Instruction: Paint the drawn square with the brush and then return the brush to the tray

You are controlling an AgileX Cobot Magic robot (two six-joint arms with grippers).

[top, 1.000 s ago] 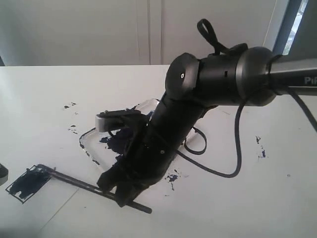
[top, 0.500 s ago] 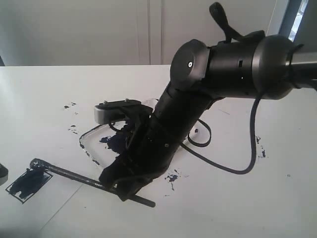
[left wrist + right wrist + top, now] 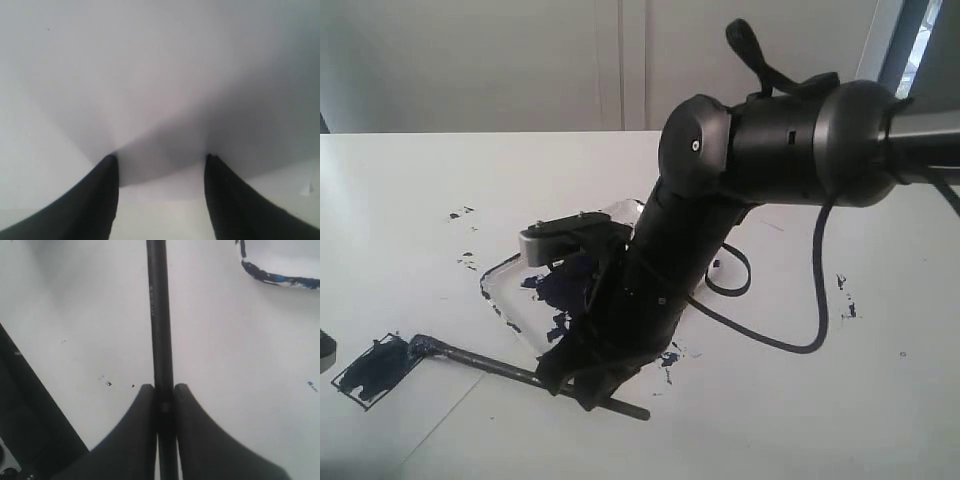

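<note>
Blue-black paint fills most of the drawn square (image 3: 372,366) at the lower left of the exterior view; a few white gaps show near its outline. The brush (image 3: 480,362) lies low and nearly flat, its tip at the square's upper right corner. Can't tell whether the tip touches the paper. Right gripper (image 3: 588,386): fingers clamped tight on the brush shaft toward its rear end, and the wrist view shows the shaft pinched between both pads. Left gripper (image 3: 160,158): fingers spread apart, nothing between them, only bare white surface beyond.

Progress, judged: painting is mostly done, perhaps a touch-up stroke is left. Returning the brush has not started. The tray (image 3: 488,283) sits at the centre of the frame, up and right of the square, partly hidden behind the right arm, smeared dark inside.

Room: the bench (image 3: 820,420) is open at the right and lower right, with only small splatters (image 3: 846,298) there. The square is close to the left frame edge, so there is little slack that way. The path to the tray is short, but the brush is long and the tray's raised rim needs clearing, so lift first. The arm's own body crowds the tray.
</note>
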